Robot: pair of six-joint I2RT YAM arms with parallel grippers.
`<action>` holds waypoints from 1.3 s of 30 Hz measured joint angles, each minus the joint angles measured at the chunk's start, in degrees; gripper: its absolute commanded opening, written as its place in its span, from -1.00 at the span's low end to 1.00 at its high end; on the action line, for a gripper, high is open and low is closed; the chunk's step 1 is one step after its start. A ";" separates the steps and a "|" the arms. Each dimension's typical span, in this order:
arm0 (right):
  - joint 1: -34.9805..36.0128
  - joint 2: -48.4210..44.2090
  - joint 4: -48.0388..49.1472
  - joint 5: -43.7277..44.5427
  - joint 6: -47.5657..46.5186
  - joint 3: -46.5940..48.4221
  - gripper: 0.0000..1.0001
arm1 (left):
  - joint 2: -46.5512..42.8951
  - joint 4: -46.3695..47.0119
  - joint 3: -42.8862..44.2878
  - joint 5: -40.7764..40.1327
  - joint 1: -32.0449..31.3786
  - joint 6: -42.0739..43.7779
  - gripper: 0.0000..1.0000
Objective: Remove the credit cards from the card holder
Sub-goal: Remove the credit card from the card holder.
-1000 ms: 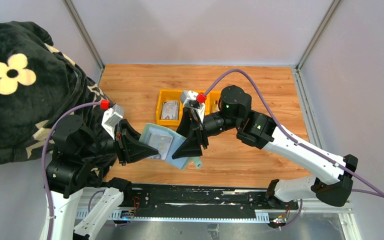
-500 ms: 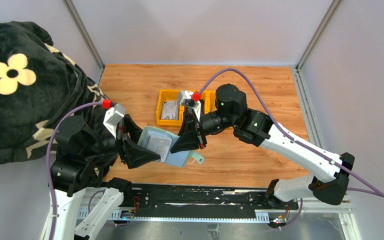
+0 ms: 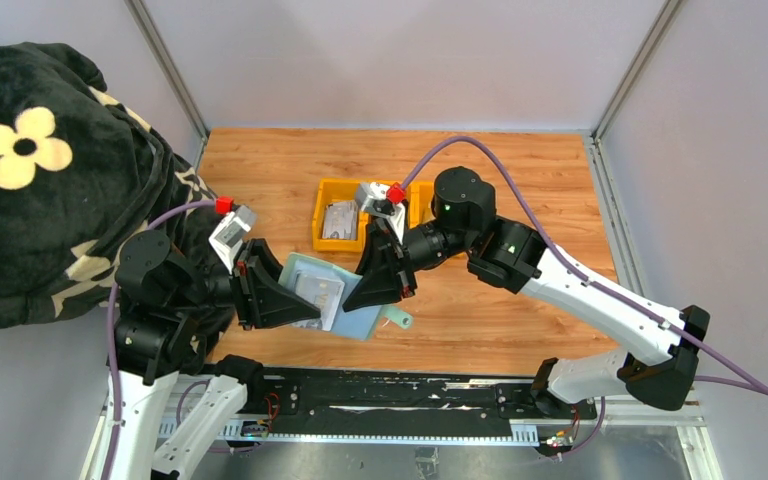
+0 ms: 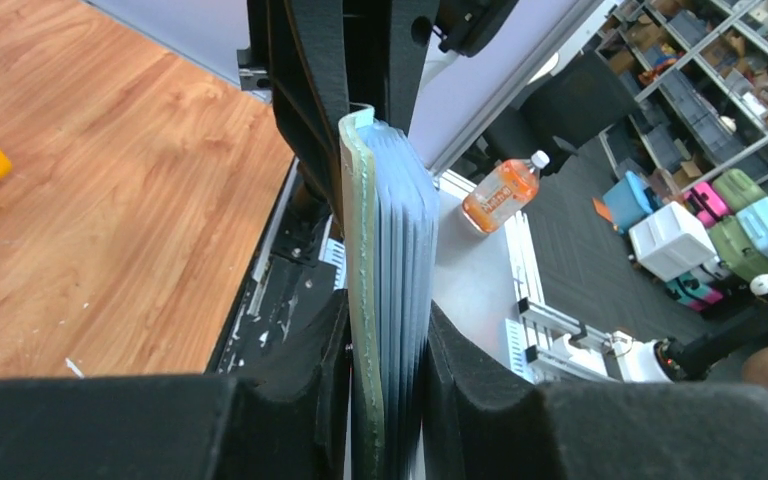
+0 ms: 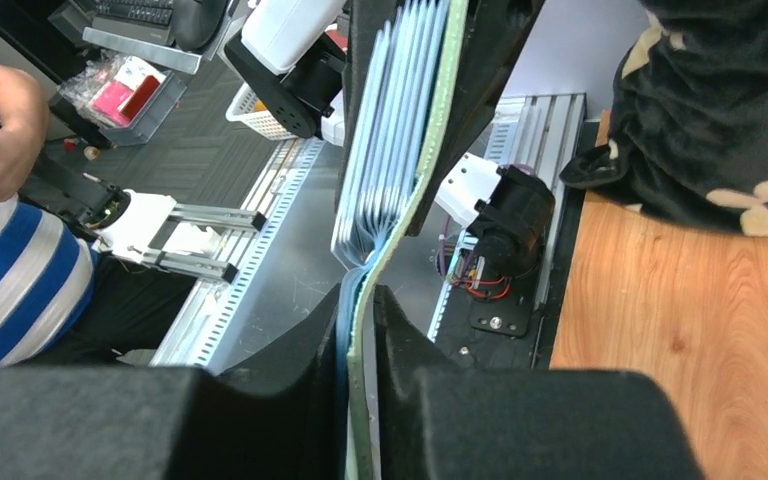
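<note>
Card holder (image 4: 385, 300) — near end cut off, inside unreadable edge-on.

The card holder (image 3: 322, 293) is held above the near part of the table (image 3: 520, 180), between the two arms. Its left edge is clamped in the left gripper (image 3: 305, 308) and its right edge in the right gripper (image 3: 358, 298). A snap tab (image 3: 398, 319) is seen sticking out to the right, below the right gripper. Behind the holder, near the middle of the table, a tray (image 3: 318, 215) is placed. Credit cards are laid in its left compartment. A cloth (image 3: 40, 150) is heaped left of the table.
</note>
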 measured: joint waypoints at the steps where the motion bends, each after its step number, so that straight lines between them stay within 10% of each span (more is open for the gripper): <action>1: -0.07 0.00 0.17 -0.24 0.09 0.00 -0.34 | -0.04 0.04 0.00 0.07 0.00 -0.26 -0.66; 8: -3.61 -0.35 1.11 -0.22 0.09 0.07 0.58 | 0.07 -3.61 0.76 -3.30 0.00 2.51 -0.90; 22: -6.56 -11.41 13.68 20.61 14.40 -4.13 0.24 | 1.31 -10.47 3.48 -27.47 0.00 9.81 -1.00; 39: -3.80 -1.44 23.78 15.78 25.79 -12.00 0.02 | 2.05 -5.49 3.21 -23.98 0.02 5.49 -0.98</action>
